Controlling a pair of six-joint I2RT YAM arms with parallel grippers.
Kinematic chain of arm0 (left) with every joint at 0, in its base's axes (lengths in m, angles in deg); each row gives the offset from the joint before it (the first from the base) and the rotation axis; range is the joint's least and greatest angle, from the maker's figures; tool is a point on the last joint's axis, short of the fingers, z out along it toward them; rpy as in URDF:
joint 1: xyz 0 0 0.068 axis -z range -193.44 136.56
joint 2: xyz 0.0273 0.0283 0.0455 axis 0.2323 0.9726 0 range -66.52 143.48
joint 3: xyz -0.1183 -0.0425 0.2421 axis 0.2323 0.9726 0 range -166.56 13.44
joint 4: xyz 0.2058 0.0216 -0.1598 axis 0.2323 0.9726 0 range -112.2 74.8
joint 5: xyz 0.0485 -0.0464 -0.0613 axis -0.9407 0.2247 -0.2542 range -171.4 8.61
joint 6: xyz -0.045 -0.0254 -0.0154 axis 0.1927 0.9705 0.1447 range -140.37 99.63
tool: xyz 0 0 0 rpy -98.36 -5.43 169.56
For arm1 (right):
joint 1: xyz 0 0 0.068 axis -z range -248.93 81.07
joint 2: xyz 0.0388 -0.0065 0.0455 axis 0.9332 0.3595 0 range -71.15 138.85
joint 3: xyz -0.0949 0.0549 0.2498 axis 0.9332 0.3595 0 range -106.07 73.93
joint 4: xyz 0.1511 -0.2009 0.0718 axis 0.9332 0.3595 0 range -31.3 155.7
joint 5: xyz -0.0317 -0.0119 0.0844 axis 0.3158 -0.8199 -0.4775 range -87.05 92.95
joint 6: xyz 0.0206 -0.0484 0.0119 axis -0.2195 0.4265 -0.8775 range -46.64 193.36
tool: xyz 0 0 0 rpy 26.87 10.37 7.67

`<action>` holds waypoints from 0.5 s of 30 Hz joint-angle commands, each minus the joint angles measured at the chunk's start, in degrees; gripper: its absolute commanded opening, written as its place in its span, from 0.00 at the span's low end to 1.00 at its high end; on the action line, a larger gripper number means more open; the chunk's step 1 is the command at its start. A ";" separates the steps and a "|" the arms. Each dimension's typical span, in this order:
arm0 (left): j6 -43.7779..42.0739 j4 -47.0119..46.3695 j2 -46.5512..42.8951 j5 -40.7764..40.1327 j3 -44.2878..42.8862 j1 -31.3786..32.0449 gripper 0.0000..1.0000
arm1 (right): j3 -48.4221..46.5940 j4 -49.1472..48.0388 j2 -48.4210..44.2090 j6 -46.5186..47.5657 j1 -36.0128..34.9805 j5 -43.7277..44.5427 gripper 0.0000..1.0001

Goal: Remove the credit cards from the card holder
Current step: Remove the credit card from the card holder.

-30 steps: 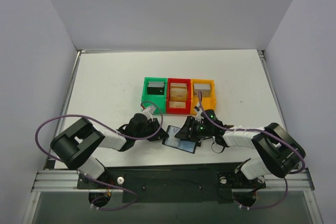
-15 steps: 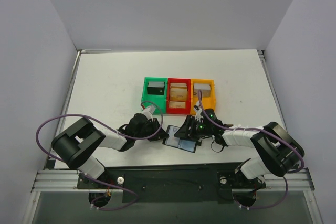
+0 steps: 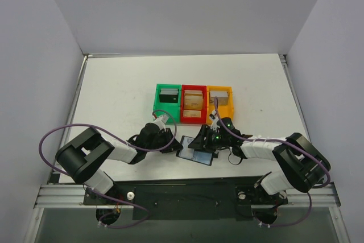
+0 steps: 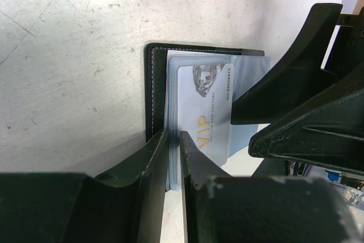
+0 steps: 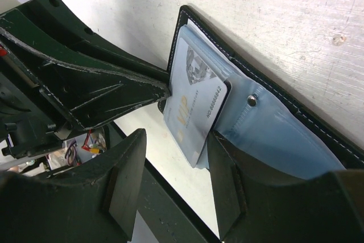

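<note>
White table [image 3: 114,95]; card holder [image 3: 196,156] lies open near the front edge, between both arms. Step, as judged: card extraction. Left tool [image 4: 173,140] pinched on the outer edge of the holder's plastic sleeves; right tool [image 5: 176,140] jaws apart, apparently pinning a panel. Next: straight outward pull, holder held down. Unclear: whether any cards are pinched; arms hide the grip from above.

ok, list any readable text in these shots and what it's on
"VIP": on the card sticking out of the card holder, in both wrist views.
"NO." plus a run of digits, mostly 8s: along the same card's edge; the exact digits are uncertain.
Small line beside "VIP": too small to read.
Bins: no legible text in the top view.
</note>
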 commanded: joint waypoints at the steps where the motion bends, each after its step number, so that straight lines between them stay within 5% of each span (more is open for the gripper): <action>1: -0.90 2.01 1.67 -2.07 0.34 -0.13 0.24 | -2.76 -1.49 -1.32 -0.20 -0.93 -1.61 0.43; 15: 0.77 -0.80 3.60 -1.63 0.25 2.32 0.25 | -2.41 -6.77 1.41 -2.49 -1.02 -2.66 0.43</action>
